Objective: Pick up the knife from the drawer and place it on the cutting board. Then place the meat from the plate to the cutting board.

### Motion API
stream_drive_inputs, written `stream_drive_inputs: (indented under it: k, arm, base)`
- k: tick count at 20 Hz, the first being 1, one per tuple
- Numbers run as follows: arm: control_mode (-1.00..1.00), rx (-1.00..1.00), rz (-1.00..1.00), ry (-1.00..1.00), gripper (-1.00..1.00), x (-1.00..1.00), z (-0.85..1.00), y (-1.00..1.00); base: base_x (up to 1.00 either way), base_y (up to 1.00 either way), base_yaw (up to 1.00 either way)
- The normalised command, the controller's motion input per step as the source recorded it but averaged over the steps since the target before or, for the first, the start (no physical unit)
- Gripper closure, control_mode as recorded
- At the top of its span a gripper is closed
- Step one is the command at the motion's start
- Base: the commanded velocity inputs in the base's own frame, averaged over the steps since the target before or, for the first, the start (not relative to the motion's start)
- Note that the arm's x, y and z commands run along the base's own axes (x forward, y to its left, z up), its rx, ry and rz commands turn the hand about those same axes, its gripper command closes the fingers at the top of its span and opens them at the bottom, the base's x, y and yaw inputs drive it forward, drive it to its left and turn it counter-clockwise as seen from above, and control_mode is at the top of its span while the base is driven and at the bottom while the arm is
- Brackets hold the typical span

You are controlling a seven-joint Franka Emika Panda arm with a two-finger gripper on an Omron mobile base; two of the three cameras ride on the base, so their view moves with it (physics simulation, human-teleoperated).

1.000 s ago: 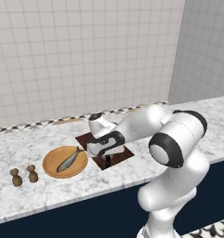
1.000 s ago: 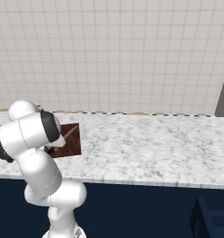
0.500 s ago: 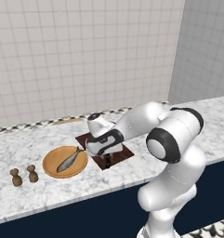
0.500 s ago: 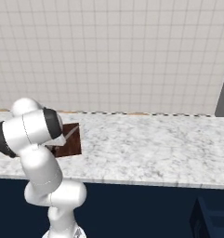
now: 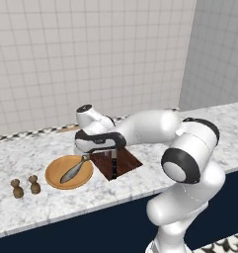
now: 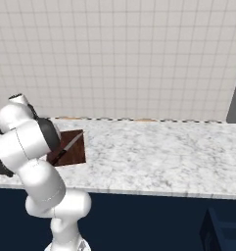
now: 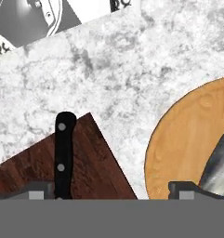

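No readable text, labels, brands or numbers are showing anywhere; no signs are appearing on any surface.

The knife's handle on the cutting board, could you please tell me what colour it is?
Black, with small silver rivets; the knife shows best in the hand view.

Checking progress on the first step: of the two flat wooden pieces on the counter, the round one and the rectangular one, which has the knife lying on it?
The dark reddish-brown rectangular cutting board carries the knife; the round orange-tan plate holds the fish.

Knife (image 7: 64,153) on cutting board (image 7: 95,169), beside plate (image 7: 178,144)
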Motion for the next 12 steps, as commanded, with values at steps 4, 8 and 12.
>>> stream_drive_inputs:
  k: [4,8,12]
  arm:
    - [-1.0,0.0,-0.07,0.0,-1.0,0.26,-0.31,0.98]
    - [-1.0,0.0,-0.17,0.03,-1.0,0.24,-0.79,0.65]
    - [-1.0,0.0,-0.15,0.0,-1.0,0.25,-0.51,0.29]
  base:
    - [0.0,0.0,0.0]
    - [0.0,0.0,0.0]
    - [0.0,0.0,0.0]
